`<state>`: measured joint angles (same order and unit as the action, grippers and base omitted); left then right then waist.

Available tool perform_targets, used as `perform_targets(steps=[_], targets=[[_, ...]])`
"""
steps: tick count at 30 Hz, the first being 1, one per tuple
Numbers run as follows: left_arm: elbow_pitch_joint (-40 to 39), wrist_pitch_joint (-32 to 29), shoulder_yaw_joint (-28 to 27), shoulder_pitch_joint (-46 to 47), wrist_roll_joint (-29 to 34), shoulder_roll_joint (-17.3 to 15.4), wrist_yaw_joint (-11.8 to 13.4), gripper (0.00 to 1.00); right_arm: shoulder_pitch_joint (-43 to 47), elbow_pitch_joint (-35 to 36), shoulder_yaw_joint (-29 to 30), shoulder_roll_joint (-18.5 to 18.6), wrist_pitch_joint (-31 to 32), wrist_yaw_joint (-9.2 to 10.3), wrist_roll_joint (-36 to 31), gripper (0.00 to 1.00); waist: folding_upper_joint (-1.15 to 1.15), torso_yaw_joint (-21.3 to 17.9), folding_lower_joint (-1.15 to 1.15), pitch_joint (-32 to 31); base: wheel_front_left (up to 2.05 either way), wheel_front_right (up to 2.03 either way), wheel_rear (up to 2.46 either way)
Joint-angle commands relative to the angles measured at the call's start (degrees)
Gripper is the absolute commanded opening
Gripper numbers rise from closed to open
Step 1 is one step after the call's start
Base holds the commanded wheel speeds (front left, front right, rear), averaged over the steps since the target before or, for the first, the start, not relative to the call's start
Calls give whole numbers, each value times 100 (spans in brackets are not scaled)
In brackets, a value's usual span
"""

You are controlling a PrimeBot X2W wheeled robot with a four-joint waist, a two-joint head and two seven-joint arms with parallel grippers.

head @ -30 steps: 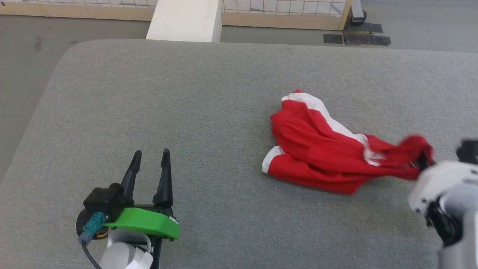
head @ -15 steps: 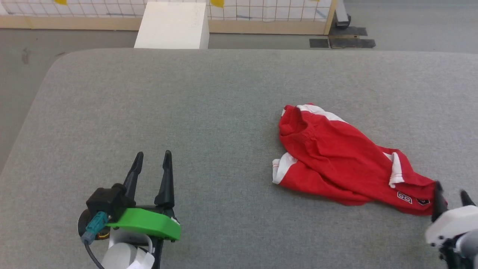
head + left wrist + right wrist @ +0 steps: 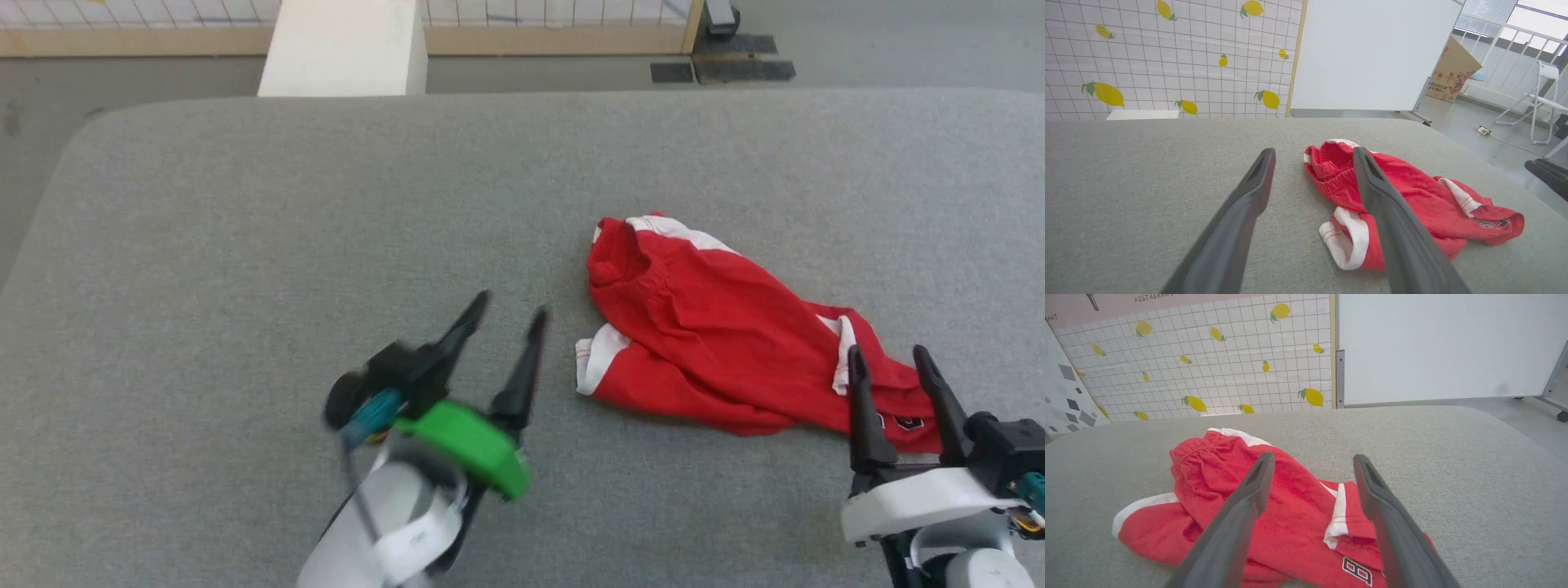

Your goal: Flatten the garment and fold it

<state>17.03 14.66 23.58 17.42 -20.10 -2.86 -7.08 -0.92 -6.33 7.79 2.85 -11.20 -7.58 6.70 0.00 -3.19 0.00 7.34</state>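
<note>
Both gape empty: left claw (image 3: pixel 513 304) beside the shorts (image 3: pixel 702 335), right claw (image 3: pixel 887 353) at their leg; pinching bunched layers could drag everything.

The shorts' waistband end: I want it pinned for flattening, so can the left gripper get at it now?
Probably yes. The left gripper is open, and only grey surface lies between it and the waistband, so the way looks free.

Jaws stand apart, empty, on left arm (image 3: pixel 392 523) and right arm (image 3: pixel 914 500).
</note>
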Motion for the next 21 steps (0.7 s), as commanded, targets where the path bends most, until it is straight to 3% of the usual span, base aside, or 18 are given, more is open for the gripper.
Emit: perform_targets(steps=[1, 5, 10, 21], targets=[[143, -28, 192, 355, -137, -2, -33, 100, 35, 70, -81, 3, -60, 9, 34, 100, 0, -115, 0, 159, 0, 0, 0], [676, -297, 806, 1245, -537, -2, -8, 100, -55, 155, -247, 3, -82, 9, 76, 100, 0, -265, 0, 366, 0, 0, 0], [1373, -1059, 1394, 2178, -1201, -2, 109, 100, -191, 208, -339, 3, -117, 9, 134, 100, 0, -519, 0, 633, 0, 0, 0], [2374, -2591, 2321, 3209, -2147, -2, 365, 100, -313, 101, -402, 3, -247, 9, 275, 100, 0, -810, 0, 866, 0, 0, 0]])
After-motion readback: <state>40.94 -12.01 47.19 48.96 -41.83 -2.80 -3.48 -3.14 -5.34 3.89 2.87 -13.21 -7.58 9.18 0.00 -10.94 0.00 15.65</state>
